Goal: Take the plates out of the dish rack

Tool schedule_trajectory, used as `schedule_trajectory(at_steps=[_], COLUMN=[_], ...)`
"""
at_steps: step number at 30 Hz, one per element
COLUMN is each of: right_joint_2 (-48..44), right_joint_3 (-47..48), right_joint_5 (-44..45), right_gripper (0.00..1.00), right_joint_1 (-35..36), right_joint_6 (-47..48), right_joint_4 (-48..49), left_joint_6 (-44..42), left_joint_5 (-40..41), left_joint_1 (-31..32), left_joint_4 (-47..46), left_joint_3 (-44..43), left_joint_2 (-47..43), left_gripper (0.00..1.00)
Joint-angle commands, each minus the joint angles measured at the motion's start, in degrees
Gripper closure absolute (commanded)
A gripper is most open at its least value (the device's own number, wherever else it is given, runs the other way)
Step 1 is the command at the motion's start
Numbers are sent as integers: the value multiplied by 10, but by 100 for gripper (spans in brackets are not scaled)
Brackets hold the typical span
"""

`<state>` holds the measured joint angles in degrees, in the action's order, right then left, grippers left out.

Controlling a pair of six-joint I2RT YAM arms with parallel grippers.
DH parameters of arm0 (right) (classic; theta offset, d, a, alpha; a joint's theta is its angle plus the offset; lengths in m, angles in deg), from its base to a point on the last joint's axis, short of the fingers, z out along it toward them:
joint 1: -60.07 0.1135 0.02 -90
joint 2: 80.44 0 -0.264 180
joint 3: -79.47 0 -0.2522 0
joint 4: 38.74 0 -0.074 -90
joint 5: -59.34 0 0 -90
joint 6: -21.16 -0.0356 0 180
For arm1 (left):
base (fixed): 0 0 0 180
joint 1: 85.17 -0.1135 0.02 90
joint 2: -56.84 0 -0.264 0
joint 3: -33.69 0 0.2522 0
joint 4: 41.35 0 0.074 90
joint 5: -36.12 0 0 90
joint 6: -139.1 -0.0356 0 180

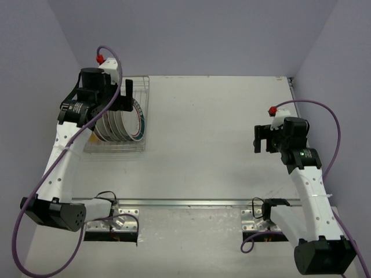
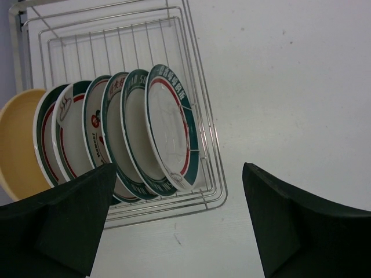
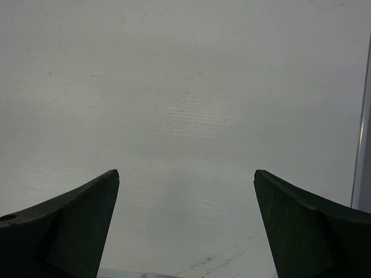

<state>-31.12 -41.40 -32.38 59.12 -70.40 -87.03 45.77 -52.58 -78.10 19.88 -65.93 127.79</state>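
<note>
left gripper (image 1: 127, 97) jaws spread, empty | plates (image 2: 168, 133) on edge in dish rack (image 2: 116, 40), just ahead, left of centre | right gripper (image 3: 185, 174) jaws spread, empty, over table (image 3: 185, 87)

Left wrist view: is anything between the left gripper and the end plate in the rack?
Nothing visible. The left gripper is open, and the end plate shows clear between its fingers. Only the rack wires run beside that plate's rim, and the next plate stands close behind it.
</note>
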Motion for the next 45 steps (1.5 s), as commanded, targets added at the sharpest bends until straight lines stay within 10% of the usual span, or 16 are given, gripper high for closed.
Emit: schedule_trajectory(at_steps=[1, 12, 35, 45], right_joint_2=[3, -3, -1, 3], right_joint_3=[24, 9, -16, -16], right_joint_5=[47, 23, -3, -4], right_gripper=[1, 1, 1, 1], right_joint_1=[2, 2, 1, 1], right_joint_6=[-9, -42, -53, -54], right_joint_4=[19, 17, 22, 22], left_joint_6=[28, 46, 67, 76], left_joint_5=[64, 74, 165, 149], left_joint_1=[11, 13, 13, 10], left_joint_4=[4, -4, -4, 14], left_joint_3=[-32, -22, -8, -40], left_joint_2=[38, 142, 220, 259], left_gripper=[19, 57, 68, 92])
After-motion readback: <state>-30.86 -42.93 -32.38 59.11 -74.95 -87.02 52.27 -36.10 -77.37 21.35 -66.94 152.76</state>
